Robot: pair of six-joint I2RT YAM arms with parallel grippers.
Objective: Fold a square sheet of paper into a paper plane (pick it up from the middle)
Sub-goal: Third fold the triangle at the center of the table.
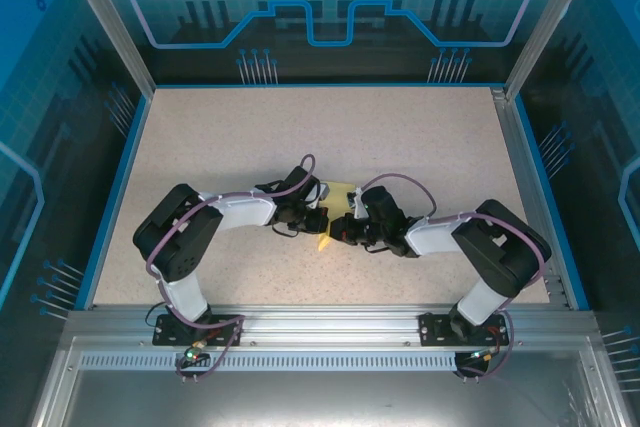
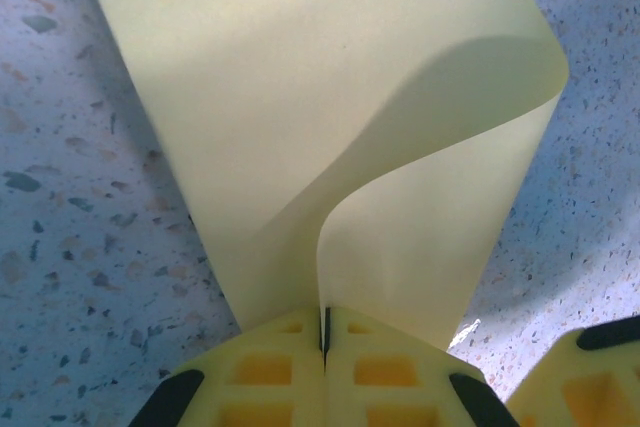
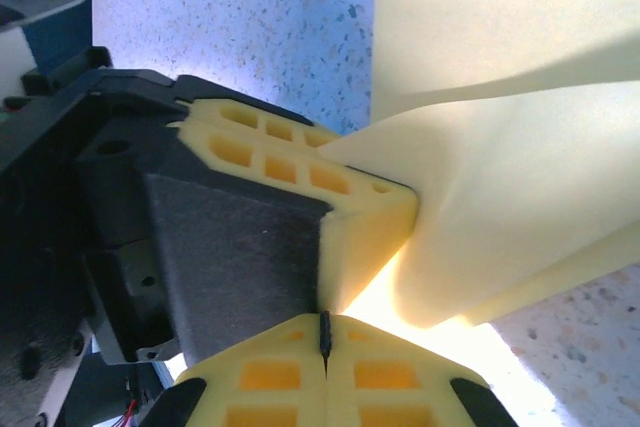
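**Left gripper pinching the sheet**

Left gripper is clenched on an edge of the thin pale-yellow square sheet of paper. Right gripper, just beside it, is shut with no paper between its fingers. The sheet curls upward over the middle of the speckled beige table.

Thin square sheet of paper: smooth, matt, pale yellow, unprinted. Surface of table: matt, finely speckled, stone-look. Fingers of left gripper and right gripper: matt yellow moulded plastic with black inserts. At 6 o'clock, rail: brushed bare metal. At 12 o'clock, wall panels: glossy, translucent blue
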